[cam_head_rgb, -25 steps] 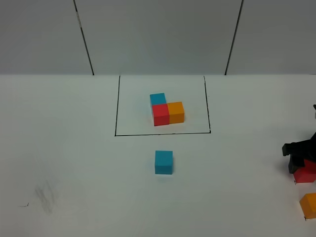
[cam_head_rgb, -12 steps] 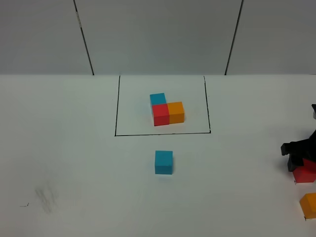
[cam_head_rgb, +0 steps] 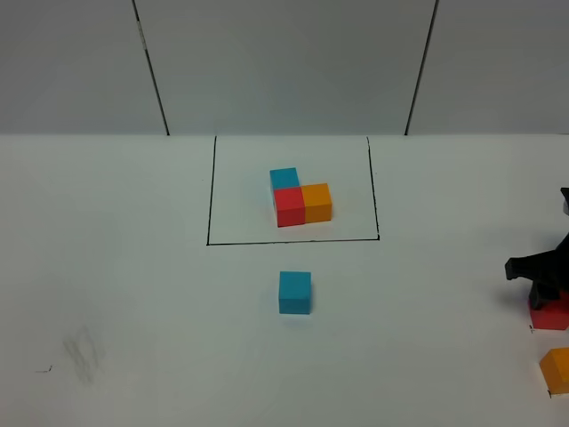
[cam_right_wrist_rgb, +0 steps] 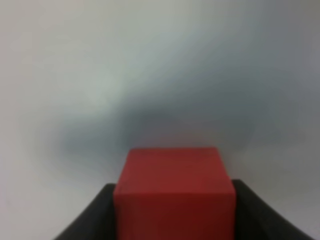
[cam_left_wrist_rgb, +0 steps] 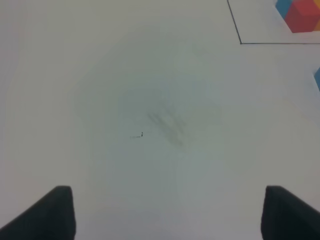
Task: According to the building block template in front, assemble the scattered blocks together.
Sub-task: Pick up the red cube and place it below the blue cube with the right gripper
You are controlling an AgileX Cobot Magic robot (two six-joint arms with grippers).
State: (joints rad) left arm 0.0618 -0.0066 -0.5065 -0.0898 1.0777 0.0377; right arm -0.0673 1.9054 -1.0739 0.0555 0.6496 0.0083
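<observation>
Bright even light, faint shadows, red cube (cam_right_wrist_rgb: 174, 192) softly blurred

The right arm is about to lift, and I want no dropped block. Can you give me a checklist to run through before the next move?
1. Right gripper jaws shut on the red cube: ok.
2. Red cube centred between the jaws: ok.
3. Orange cube apart from the red cube: ok.
4. Blue cube alone in front of the template, nothing between it and the red cube: ok.
5. Left gripper open, over bare table, away from the cubes: ok.
6. Red cube already off the table: no.
</observation>
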